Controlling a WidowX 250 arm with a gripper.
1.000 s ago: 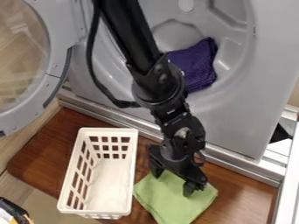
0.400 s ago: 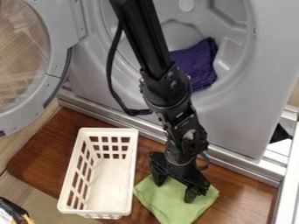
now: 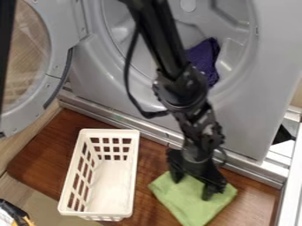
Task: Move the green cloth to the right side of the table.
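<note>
Press light, slide level, stop short of the edge

Starting at the left, the white basket (image 3: 135,176) stands upright on the brown table (image 3: 254,194). A narrow strip of wood lies between it and my cloth, so any twist that swings a corner back that way is best avoided.

Next comes the green cloth (image 3: 189,207), spread mostly flat on the wood, right of the basket. My pincer (image 3: 191,189) hangs over its upper part, fingers set wide apart, tips down at the fabric. I see nothing clamped between them. I judge this a drag rather than a lift: enough downward pressure to grip by friction, not so much that I scrape or jam against the wood. Too little, and I'd skate over it; too quick, and it would bunch.

Further right, bare wood runs on towards the table's edge. I should go sideways at one steady height, clear of the metal rail (image 3: 265,174) behind, and then rise straight up so the cloth stays put.
</note>
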